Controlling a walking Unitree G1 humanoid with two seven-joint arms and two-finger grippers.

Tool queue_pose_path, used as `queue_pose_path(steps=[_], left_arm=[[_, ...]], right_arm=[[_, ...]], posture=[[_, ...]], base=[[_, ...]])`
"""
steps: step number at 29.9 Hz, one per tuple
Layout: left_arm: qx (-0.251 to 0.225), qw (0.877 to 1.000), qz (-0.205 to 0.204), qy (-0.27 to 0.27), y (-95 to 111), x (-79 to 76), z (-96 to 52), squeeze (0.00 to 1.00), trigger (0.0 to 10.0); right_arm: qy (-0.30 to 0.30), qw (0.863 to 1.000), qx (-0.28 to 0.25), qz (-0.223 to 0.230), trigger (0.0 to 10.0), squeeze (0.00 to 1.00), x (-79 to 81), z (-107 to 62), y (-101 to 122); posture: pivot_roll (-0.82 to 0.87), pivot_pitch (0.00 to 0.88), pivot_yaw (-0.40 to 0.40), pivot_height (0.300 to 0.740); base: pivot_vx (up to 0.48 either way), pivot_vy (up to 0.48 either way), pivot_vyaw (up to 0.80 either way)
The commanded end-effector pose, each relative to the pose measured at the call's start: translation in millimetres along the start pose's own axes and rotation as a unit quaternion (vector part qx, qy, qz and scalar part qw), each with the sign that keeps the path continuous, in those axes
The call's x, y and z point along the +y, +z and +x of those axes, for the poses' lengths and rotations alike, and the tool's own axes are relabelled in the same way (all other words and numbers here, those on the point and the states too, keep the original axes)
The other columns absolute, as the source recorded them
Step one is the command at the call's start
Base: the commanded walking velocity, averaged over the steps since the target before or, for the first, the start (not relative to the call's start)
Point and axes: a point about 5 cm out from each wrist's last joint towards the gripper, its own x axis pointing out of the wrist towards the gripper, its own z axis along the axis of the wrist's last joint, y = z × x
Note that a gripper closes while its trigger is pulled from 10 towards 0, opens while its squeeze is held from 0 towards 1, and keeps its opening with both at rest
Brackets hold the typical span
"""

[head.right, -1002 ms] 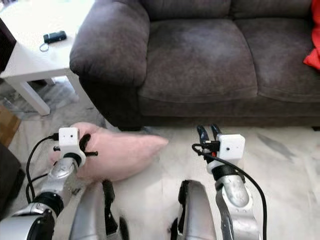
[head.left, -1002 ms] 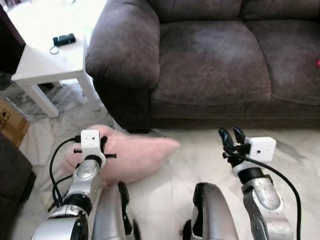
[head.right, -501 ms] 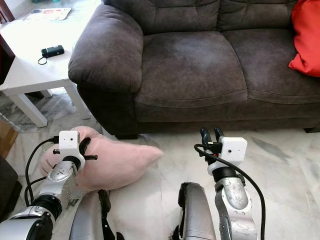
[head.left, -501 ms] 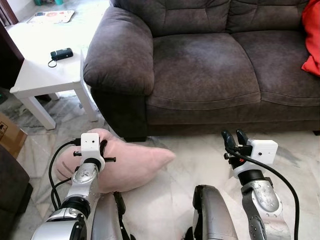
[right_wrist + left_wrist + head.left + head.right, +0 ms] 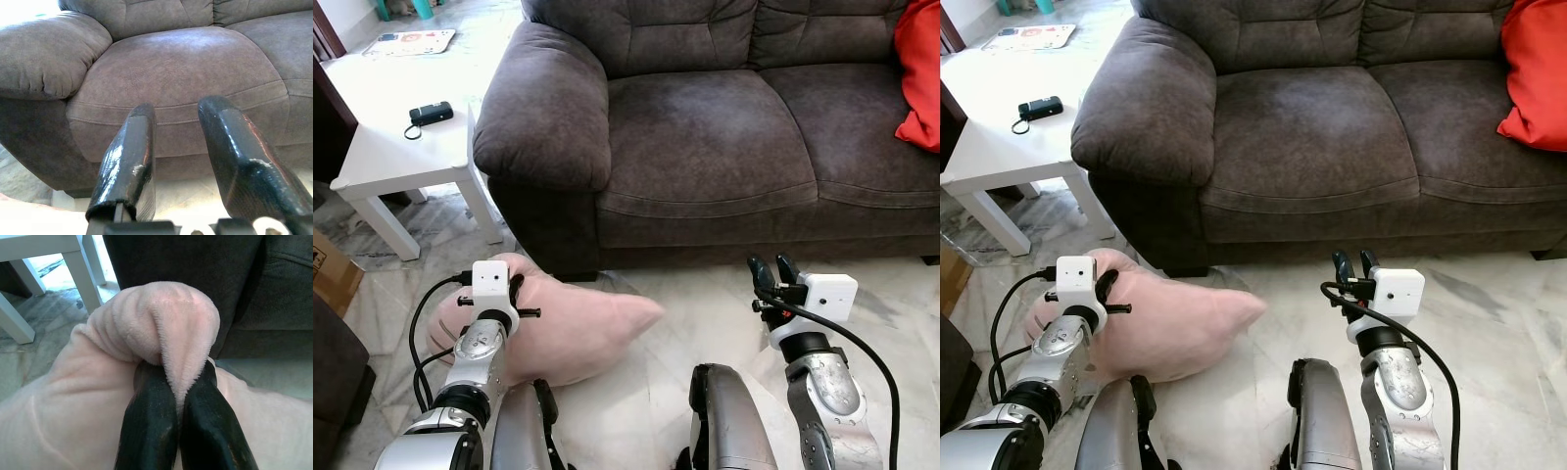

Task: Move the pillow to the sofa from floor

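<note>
A pink plush pillow (image 5: 570,327) hangs low over the marble floor in front of the sofa's left arm. My left gripper (image 5: 516,286) is shut on a bunched fold of the pillow (image 5: 182,331), the fabric pinched between both black fingers (image 5: 149,431). The dark brown sofa (image 5: 705,137) stands just beyond, its seat cushions bare in the middle. My right gripper (image 5: 771,270) is raised over the floor to the right, open, nothing between its fingers (image 5: 128,156), pointing at the sofa front (image 5: 171,78).
A white side table (image 5: 396,147) with a small black device (image 5: 430,113) stands left of the sofa arm. A red cushion (image 5: 1536,73) lies at the sofa's right end. A cardboard box (image 5: 331,269) and dark furniture sit at far left. My legs (image 5: 729,421) show below.
The camera has tilted up, so more of the sofa and the red cushion show. The left gripper keeps its hold and the pillow's free end has sunk slightly.
</note>
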Motion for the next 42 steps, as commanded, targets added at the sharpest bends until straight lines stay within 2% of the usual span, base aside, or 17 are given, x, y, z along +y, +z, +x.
queue_pose_path(steps=[1,31,34,42], left_arm=[[-0.03,1.0,0.006,0.002,13.2,3.2,3.4,0.0,10.0],[-0.03,1.0,0.006,0.002,13.2,3.2,3.4,0.0,10.0],[-0.053,0.998,0.013,0.004,23.7,6.3,4.7,0.0,10.0],[-0.055,0.998,0.013,0.005,23.0,6.3,3.7,0.0,10.0]], right_arm=[[-0.003,1.0,0.005,0.001,10.0,0.0,-2.0,-1.4,-2.8],[-0.003,1.0,0.005,0.001,10.0,0.0,-2.0,-1.4,-2.8],[-0.01,1.0,0.003,0.002,10.0,0.0,-0.9,21.0,-6.9],[-0.008,1.0,0.0,0.001,10.0,0.0,-1.1,23.3,-7.7]], posture=[[-0.07,0.036,0.053,0.509],[-0.07,0.036,0.053,0.509],[-0.03,0.028,0.056,0.509],[-0.03,0.034,0.05,0.509]], base=[[0.0,0.0,0.0],[0.0,0.0,0.0],[0.0,0.0,0.0],[0.0,0.0,0.0]])
